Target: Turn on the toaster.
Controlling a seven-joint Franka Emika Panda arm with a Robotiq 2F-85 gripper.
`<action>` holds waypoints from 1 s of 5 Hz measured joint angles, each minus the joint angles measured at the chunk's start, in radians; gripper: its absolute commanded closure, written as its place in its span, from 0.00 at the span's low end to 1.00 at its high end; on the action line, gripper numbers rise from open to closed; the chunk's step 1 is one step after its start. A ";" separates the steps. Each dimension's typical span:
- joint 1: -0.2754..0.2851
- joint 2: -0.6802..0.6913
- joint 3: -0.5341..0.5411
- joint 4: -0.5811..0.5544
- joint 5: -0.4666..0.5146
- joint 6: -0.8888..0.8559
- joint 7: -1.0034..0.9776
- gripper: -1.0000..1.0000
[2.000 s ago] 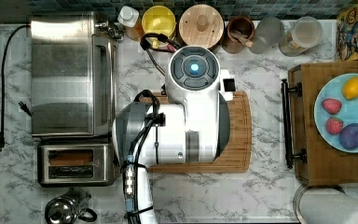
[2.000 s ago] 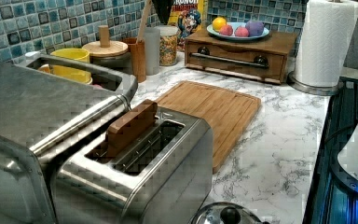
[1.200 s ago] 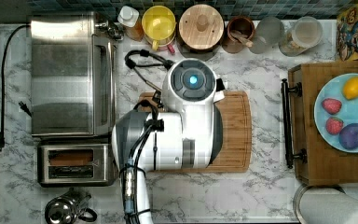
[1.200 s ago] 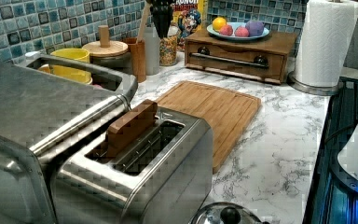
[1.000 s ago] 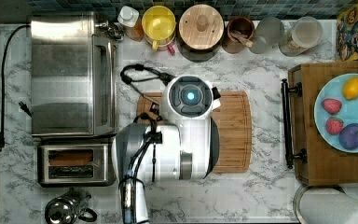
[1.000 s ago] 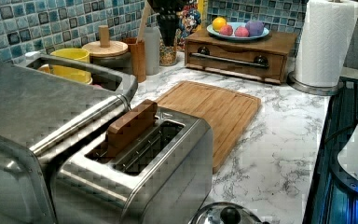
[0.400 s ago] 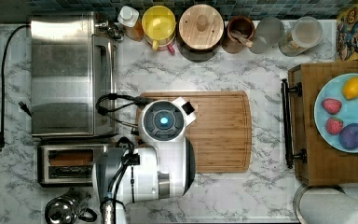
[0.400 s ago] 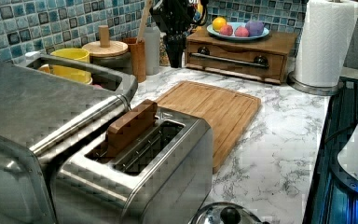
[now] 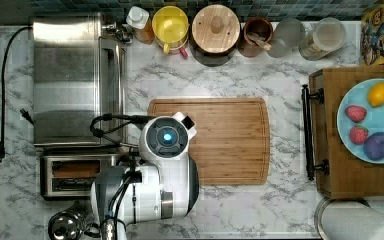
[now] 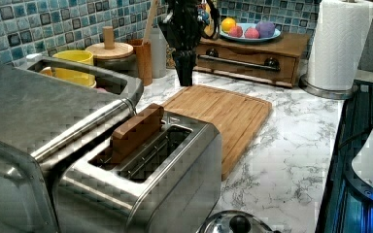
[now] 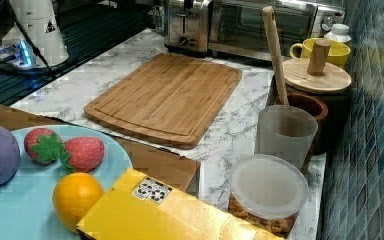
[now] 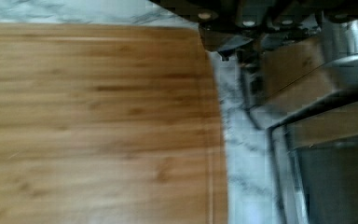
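Brushed-steel toaster (image 9: 77,175) at the top view's lower left of the desk (image 9: 280,215), just beside the box oven (image 9: 70,75) and near the kettle (image 9: 67,226), brown slice (image 10: 133,133) standing up in one slot. Approach step in hand, by the look of it: claw (image 10: 184,73) hanging over the cutting board (image 9: 220,140) at its toaster-side edge, apart from the toaster, clenched shut. Next probably calls for closing on the toaster's board-facing end, getting above the lever and pressing straight down.
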 measured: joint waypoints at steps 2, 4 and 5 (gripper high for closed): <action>0.033 -0.044 0.002 -0.115 0.031 -0.002 -0.072 1.00; 0.063 -0.142 0.057 -0.229 0.119 0.135 -0.153 1.00; 0.099 -0.195 0.080 -0.256 0.122 0.184 -0.153 1.00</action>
